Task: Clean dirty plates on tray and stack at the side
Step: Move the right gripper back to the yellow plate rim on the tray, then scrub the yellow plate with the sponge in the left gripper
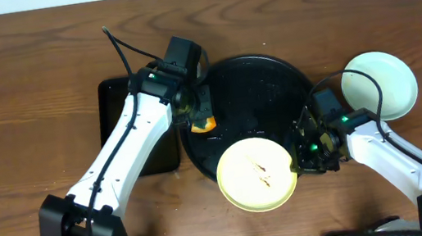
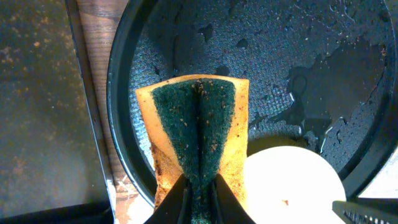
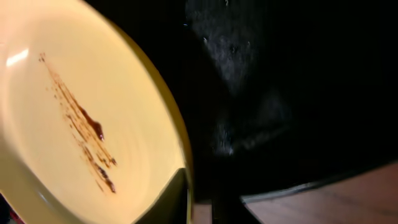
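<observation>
The left gripper [image 2: 199, 190] is pinched tight on a sponge [image 2: 199, 124], folded so its coarse dark-green scouring face creases down the middle, with soft yellow foam showing on both flanks, flecked with brown crumbs. Out past those fingertips lies the round tray [image 2: 280, 50], glossy black with a raised rim and a finely pebbled floor. Irregular wet patches [image 2: 336, 68] and beads of water shine on it. To one side of that gripper, across a narrow strip of wood, sits the rectangular tray [image 2: 37, 93], flat, matte black and speckled with dust. The right gripper [image 3: 200, 205] is clamped on the rim of the yellow plate [image 3: 93, 93], a smooth, shallow plastic round with thin brown smears [image 3: 87, 134] streaked diagonally across its well. From overhead the plate hangs over the tray's near edge, and whether it touches the tray I cannot tell. Behind the right gripper, off the tray and resting on the grained wooden table [image 1: 23, 78], is a pale mint plate [image 1: 384, 85], clean-looking. Whether it is one plate or two nested I cannot tell.
</observation>
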`<control>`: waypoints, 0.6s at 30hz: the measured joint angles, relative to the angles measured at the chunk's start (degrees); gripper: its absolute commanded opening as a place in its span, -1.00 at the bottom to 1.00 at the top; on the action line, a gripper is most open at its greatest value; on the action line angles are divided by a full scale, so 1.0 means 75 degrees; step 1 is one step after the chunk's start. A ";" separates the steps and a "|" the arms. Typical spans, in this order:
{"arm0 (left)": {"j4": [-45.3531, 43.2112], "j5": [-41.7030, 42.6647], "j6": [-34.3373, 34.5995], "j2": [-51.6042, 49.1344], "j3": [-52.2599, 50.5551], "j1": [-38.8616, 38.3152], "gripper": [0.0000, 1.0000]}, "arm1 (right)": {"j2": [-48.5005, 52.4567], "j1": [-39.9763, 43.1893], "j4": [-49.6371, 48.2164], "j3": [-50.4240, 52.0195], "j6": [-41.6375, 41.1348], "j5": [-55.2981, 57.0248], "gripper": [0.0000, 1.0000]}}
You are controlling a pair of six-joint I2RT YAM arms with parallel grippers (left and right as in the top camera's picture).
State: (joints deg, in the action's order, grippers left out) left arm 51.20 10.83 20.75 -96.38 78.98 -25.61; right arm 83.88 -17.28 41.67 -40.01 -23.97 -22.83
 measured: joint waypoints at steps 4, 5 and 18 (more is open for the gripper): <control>0.0000 0.0000 0.0003 0.0000 0.0000 0.0000 -0.77 | 0.0000 0.0000 -0.0414 0.0006 -0.0058 0.0017 -0.98; 0.0000 0.0000 0.0003 0.0000 0.0000 0.0000 -0.77 | 0.0000 0.0003 -0.0525 0.0006 -0.0064 0.0023 -0.98; -0.0012 0.0114 0.0000 0.0000 0.0000 0.0000 -0.78 | 0.0000 0.0029 -0.2588 -0.0047 -0.0085 0.1011 -0.97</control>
State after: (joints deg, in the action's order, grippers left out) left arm 51.11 11.68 20.75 -96.38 78.98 -25.61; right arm 83.88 -17.06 22.26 -40.36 -24.60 -15.25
